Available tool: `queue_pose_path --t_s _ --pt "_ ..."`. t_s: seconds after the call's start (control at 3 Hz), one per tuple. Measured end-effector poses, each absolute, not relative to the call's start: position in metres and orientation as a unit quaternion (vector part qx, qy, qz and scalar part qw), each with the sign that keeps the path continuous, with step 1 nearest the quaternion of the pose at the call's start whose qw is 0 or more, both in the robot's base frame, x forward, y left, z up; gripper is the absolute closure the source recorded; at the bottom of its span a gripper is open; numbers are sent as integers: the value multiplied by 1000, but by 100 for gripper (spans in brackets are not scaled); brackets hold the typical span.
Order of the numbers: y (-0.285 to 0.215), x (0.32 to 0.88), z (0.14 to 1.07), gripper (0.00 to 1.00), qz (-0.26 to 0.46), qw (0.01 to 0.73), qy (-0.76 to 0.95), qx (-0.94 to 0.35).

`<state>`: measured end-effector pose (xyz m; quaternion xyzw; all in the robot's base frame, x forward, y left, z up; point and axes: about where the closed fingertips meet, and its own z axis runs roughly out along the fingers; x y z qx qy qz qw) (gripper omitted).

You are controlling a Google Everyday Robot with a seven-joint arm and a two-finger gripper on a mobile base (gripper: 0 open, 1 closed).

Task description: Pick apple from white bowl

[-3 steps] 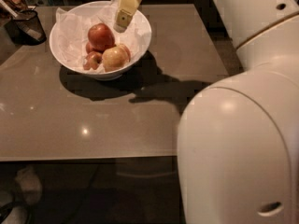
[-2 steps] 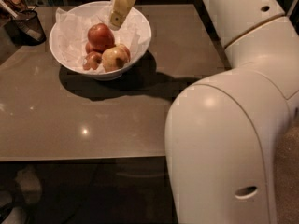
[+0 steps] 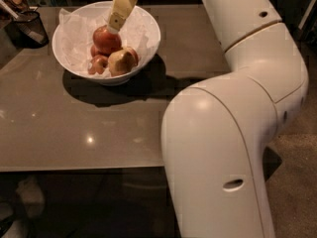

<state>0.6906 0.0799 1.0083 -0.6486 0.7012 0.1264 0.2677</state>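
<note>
The white bowl [image 3: 148,41], lined with crinkled white paper, stands at the back left of the grey table. In it lies the apple [image 3: 105,41], large, round and deep red, at the back of the fruit pile. My gripper [image 3: 114,26] reaches down from the top edge into the bowl. Its yellowish tip is right at the apple's upper right side and seems to touch it. The big white arm [image 3: 237,133] fills the right half of the view.
A yellow-tan apple [image 3: 121,62] and smaller reddish apples [image 3: 98,63] lie in front of the red one. A small black mesh basket [image 3: 29,28] stands at the table's far left corner. The grey table [image 3: 99,128] ends in a front edge near the bottom.
My gripper has moved a little left, closer to the top of the red apple. The arm has swung further left into the view.
</note>
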Motion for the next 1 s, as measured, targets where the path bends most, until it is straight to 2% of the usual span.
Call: queue_pose_path --t_s 1.0 --pt "105 691 997 16 182 259 714 -624"
